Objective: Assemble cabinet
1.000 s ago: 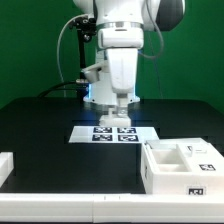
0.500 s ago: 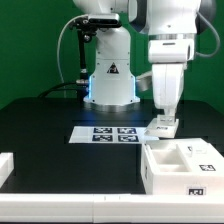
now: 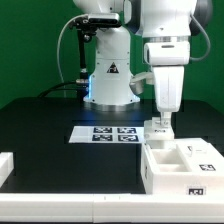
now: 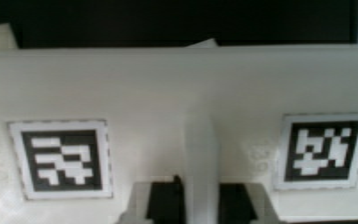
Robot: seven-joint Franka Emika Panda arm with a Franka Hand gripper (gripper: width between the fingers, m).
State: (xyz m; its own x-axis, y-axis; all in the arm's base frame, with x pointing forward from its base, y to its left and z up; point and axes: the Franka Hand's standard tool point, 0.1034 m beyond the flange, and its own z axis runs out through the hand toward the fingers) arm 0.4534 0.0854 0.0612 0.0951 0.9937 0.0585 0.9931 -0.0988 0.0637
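White cabinet (image 3: 172,181) with black-and-white tags (image 4: 62,158), black table (image 3: 45,125).

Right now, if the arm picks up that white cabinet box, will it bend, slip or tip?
Probably stiff: the cabinet box looks like thick, blocky moulded plastic. It likely won't roll or tip, sitting low and wide on the table. Its smooth white walls might slip between the fingers, so a grip across a wall seems wise.

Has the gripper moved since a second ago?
Yes. The gripper went from over the middle of the marker board to that board's end on the exterior view's right, close to the cabinet box.
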